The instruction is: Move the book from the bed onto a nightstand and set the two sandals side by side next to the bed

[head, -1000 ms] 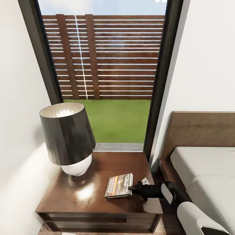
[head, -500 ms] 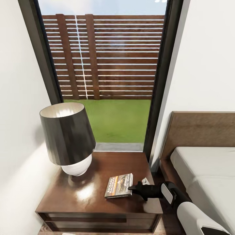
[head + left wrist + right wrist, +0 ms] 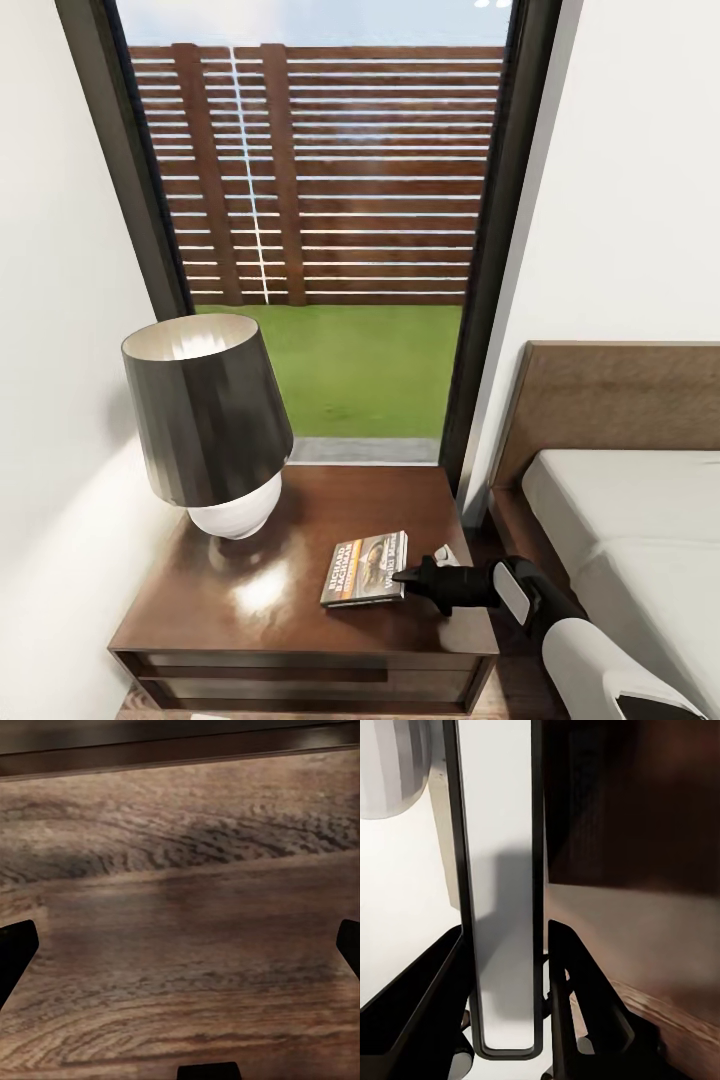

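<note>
Your right gripper [image 3: 405, 576] reaches in from the bed side at nightstand height, its dark fingers closed on the near right edge of the book [image 3: 365, 568]. The right wrist view confirms the hold: the book's thin edge [image 3: 502, 907] stands clamped between the two fingers [image 3: 577, 990]. The book lies tilted on the glossy top of the nightstand [image 3: 300, 610], cover up, toward the front right part of that surface. A lamp [image 3: 210, 420] with a dark shade and a white base stands on the back left of the same top, well apart from the book. The bed [image 3: 620, 520], with its brown headboard and pale mattress, sits just right of the nightstand. Behind them a dark-framed window [image 3: 320, 200] shows grass and a slatted fence. Your left gripper [image 3: 180, 945] is spread wide, fingertips [image 3: 15, 952] at the picture's edges, facing the wood-plank floor [image 3: 180, 870] and holding nothing.
</note>
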Controlling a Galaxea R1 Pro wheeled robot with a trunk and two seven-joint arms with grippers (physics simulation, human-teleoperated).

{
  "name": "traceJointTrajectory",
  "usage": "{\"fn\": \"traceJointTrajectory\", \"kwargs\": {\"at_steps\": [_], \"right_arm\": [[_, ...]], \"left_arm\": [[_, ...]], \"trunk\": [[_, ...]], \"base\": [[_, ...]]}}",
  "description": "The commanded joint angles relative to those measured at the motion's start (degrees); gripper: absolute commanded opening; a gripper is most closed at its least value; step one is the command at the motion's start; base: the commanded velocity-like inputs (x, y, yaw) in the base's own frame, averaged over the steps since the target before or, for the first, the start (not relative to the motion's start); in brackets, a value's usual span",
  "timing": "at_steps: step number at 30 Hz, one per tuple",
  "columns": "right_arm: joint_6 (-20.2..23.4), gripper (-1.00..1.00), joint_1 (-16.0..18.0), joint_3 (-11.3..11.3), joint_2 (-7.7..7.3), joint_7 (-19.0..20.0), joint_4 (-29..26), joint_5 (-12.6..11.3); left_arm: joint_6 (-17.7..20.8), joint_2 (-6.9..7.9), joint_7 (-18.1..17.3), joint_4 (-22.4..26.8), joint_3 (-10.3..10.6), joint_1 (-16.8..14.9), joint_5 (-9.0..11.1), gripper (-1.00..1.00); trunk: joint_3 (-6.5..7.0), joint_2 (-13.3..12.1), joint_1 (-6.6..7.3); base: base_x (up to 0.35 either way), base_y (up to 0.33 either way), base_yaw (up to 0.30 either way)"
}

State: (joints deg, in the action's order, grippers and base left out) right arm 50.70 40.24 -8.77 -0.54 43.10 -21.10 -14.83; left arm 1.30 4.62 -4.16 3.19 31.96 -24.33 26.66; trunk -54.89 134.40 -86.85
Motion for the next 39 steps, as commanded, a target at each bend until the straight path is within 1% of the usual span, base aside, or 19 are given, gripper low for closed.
{"fn": "traceJointTrajectory", "kwargs": {"at_steps": [1, 19, 20, 33, 37, 39], "right_arm": [[-0.7, -1.00, 0.0, 0.0, 0.01, 0.1, 0.1, 2.6], [-0.7, -1.00, 0.0, 0.0, 0.01, 0.0, -0.1, 2.7], [-0.7, 1.00, 0.0, 0.0, 0.01, 0.0, -0.1, 2.7], [-0.7, 1.00, 0.1, -0.1, 0.01, -0.2, -0.2, 2.8], [-0.7, 1.00, 0.4, -0.1, 0.01, -1.4, -0.2, 2.7], [-0.7, 1.00, 0.5, -0.1, 0.01, -2.7, -0.2, 2.5]], "left_arm": [[0.1, 0.03, -0.2, 0.1, 0.4, 0.0, 0.6, 1.00], [0.2, 0.03, -0.1, 0.1, 0.4, 0.0, 0.6, 1.00], [0.2, 0.03, -0.1, 0.1, 0.4, 0.0, 0.6, 1.00], [0.2, 0.03, -0.1, 0.1, 0.4, 0.0, 0.6, 1.00], [0.2, 0.03, -0.1, 0.1, 0.4, 0.0, 0.6, 1.00], [0.2, 0.03, -0.1, 0.1, 0.4, 0.0, 0.6, 1.00]], "trunk": [[-0.06, 0.0, 0.01], [-0.06, 0.0, 0.01], [-0.06, 0.0, 0.01], [-0.06, 0.0, 0.01], [-0.06, 0.0, 0.01], [-0.06, 0.0, 0.01]], "base": [[0.000, 0.000, 0.000], [0.000, 0.000, 0.000], [0.000, 0.000, 0.000], [0.000, 0.000, 0.000], [0.000, 0.000, 0.000], [0.000, 0.000, 0.000]]}}
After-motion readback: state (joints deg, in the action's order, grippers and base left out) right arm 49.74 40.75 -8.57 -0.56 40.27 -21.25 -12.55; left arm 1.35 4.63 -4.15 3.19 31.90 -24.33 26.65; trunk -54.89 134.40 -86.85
